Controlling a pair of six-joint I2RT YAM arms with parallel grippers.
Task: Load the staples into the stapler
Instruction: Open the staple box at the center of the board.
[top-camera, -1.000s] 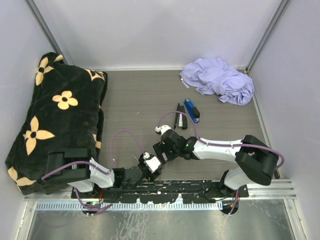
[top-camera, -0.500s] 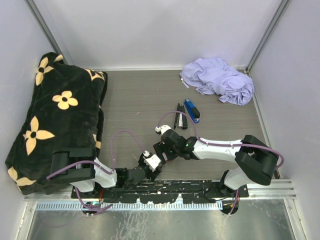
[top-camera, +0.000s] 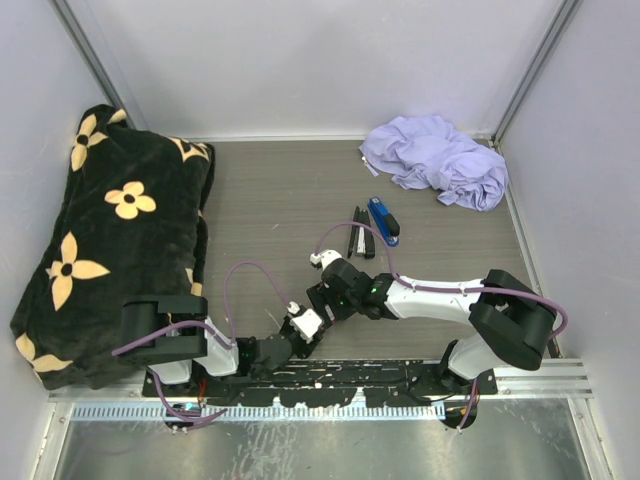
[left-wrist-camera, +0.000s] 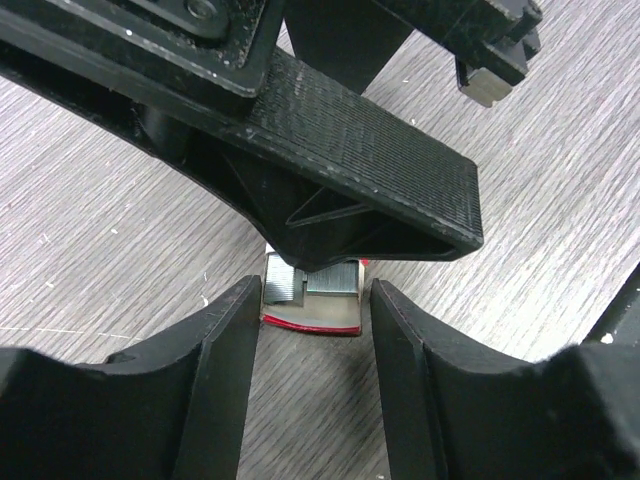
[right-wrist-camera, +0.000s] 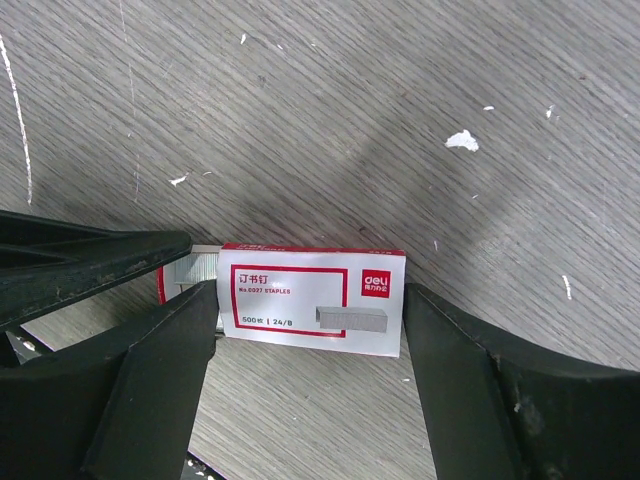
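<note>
Two claws are bracketing the staples (right-wrist-camera: 312, 295) on the counter (right-wrist-camera: 400, 120): right claw (right-wrist-camera: 310, 305) pinching its ends, left claw (left-wrist-camera: 315, 300) sitting spread around it.

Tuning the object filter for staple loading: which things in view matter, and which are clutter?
Job: staples box; blue stapler; black stapler (can't tell which one gets loaded).
Lying about: flowered black blanket; lilac cloth.
</note>
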